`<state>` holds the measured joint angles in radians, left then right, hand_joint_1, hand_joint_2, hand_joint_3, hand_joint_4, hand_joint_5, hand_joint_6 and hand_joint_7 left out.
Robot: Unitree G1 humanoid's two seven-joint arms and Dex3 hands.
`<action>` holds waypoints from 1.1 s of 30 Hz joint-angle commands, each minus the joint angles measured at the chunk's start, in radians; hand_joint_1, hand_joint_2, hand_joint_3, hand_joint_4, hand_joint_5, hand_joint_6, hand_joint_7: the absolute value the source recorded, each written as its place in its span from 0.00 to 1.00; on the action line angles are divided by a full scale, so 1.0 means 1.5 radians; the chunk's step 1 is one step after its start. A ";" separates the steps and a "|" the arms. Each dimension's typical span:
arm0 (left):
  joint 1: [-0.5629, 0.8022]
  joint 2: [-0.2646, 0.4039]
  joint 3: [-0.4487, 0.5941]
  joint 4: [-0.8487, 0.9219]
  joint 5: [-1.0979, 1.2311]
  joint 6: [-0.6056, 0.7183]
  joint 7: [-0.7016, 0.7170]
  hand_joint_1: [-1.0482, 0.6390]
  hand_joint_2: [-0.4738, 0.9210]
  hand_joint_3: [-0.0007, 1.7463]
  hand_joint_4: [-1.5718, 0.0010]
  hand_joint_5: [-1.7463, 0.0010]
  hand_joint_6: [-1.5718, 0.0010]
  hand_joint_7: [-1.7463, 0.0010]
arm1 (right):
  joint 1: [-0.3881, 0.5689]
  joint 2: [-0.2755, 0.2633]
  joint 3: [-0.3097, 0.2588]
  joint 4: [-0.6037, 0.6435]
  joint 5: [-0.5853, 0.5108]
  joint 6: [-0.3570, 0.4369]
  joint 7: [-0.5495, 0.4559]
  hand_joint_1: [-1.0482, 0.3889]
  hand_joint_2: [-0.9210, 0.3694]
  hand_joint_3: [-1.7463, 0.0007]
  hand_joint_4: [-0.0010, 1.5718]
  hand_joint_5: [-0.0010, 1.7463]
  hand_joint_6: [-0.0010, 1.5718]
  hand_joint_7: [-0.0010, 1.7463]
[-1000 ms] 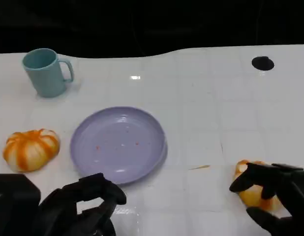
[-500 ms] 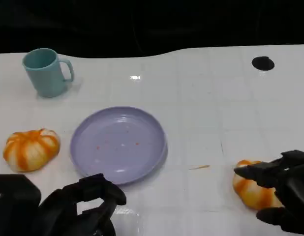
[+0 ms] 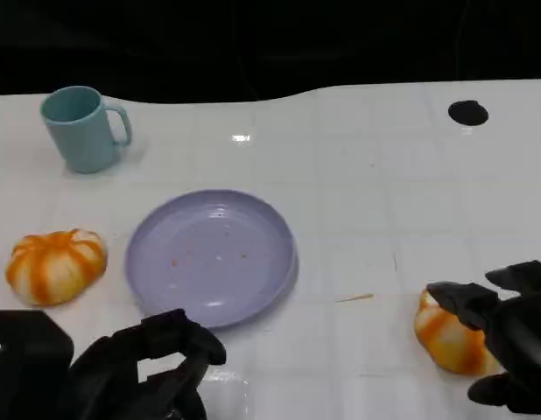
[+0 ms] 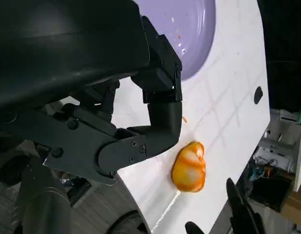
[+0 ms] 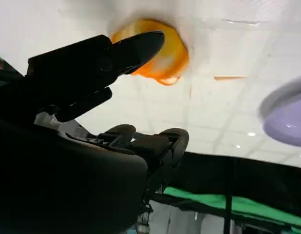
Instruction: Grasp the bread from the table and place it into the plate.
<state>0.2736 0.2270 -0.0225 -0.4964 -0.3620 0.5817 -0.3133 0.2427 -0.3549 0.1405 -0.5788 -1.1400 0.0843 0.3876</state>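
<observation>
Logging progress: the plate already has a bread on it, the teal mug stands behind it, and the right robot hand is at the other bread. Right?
Not quite. The head view shows the plate holds no bread: one bread lies on the table beside it, toward the robot's left. The mug does stand behind, and the right robot hand is at the other bread.

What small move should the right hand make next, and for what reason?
Probably bring its open fingers down around the bread. The right hand is beside this bread with fingers apart and does not yet grip it, and the plate has no bread in it.
</observation>
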 commanded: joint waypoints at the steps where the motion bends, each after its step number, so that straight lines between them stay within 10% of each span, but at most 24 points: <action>1: 0.003 0.003 0.001 -0.010 -0.002 -0.001 0.001 0.39 0.95 0.37 0.55 0.00 0.59 0.20 | -0.030 -0.010 0.015 0.049 -0.022 0.008 0.006 0.34 0.08 1.00 0.12 0.19 0.25 0.00; 33: 0.008 0.001 -0.003 -0.035 -0.004 0.009 0.009 0.39 0.94 0.38 0.55 0.00 0.59 0.20 | -0.219 0.002 0.109 0.436 0.048 0.061 -0.117 0.34 0.00 0.95 0.20 0.10 0.29 0.01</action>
<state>0.2866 0.2247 -0.0322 -0.5339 -0.3621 0.5919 -0.3056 -0.0673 -0.3516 0.2990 0.0162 -1.0891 0.1506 0.2360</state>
